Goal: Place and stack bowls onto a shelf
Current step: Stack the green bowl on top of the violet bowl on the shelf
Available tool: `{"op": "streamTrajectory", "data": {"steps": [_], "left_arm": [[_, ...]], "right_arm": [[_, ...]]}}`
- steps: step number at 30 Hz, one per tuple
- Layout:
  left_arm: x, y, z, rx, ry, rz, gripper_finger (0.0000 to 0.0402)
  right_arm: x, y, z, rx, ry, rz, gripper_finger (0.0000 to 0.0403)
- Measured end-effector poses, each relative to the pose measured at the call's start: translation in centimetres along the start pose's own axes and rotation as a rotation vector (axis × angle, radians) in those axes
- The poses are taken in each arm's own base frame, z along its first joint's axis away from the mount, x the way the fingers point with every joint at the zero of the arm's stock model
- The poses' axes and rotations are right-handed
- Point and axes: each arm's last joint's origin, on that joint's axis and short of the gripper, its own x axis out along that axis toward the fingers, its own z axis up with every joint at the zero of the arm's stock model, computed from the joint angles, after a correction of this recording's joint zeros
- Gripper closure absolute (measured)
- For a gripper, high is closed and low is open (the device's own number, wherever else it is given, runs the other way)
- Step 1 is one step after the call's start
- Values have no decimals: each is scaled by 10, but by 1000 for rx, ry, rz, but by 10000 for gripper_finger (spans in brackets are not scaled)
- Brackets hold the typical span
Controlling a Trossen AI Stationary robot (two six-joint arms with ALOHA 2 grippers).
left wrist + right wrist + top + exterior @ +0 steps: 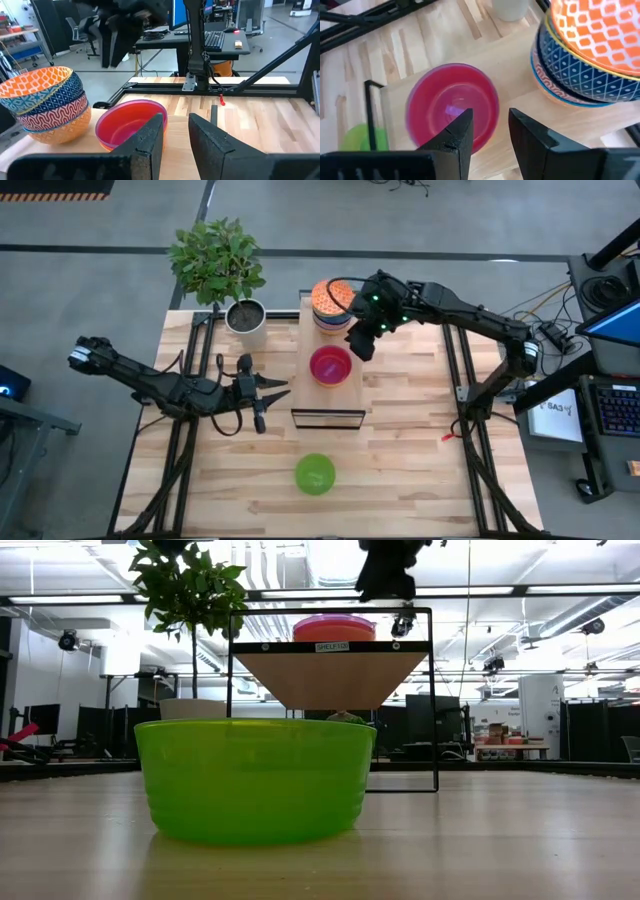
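The pale wood shelf [345, 395] stands raised at the table's middle. At its far end sits a stack of patterned bowls [330, 308] with an orange-white one on top [600, 25]. Near its middle sits a red bowl [331, 365], also seen in the right wrist view [452, 107]. A green bowl [315, 473] rests on its base on the tabletop, near the table's near edge. My right gripper [491, 125] is open and empty above the shelf, just right of the red bowl [362, 348]. My left gripper [283, 390] is open and empty left of the shelf, pointing at it [176, 130].
A white pot with a leafy plant [247, 320] stands on the table left of the shelf's far end. The shelf's dark frame [432, 700] stands up from the table. Bare tabletop [420, 470] lies right of the green bowl.
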Motion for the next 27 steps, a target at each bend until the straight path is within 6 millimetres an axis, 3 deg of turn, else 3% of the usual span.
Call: {"op": "streamTrajectory", "data": {"steps": [6, 12, 18, 27], "left_arm": [[-4, -8, -1, -120, 10, -70, 326], [1, -34, -14, -214, 61, -141, 326], [13, -61, -39, -357, 191, -188, 326], [28, -99, -90, -589, 485, -274, 326]], "right_arm": [[-24, 24, -13, -126, -93, 59, 304], [-42, 48, -45, -236, -262, 150, 322], [-47, 53, -77, -241, -325, 204, 333], [-59, 49, -95, -227, -351, 209, 335]]}}
